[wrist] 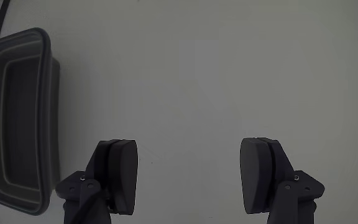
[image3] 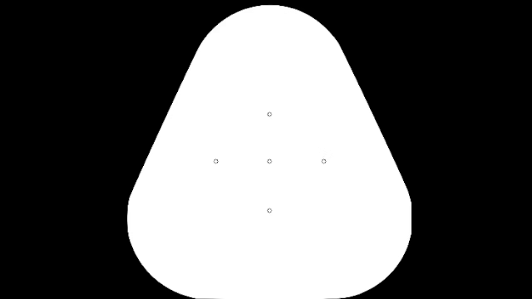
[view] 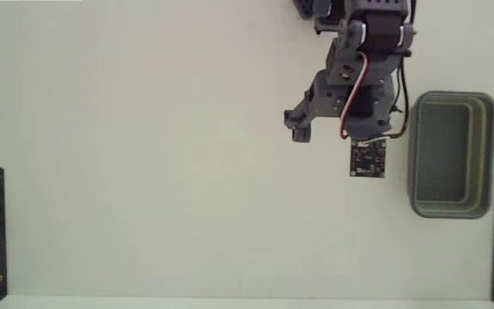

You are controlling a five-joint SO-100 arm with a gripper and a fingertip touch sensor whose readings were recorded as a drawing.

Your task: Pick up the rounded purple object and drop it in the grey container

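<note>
Sitting on the white table, the grey container lies near the right edge in the fixed view and at the far left in the wrist view; what shows of its inside holds nothing. No purple ball shows in either view, so where it lies cannot be told. Just left of the container in the fixed view hangs the arm, a small circuit board at its lower end. The gripper points at bare table in the wrist view, its jaws spread wide apart with nothing between them.
</note>
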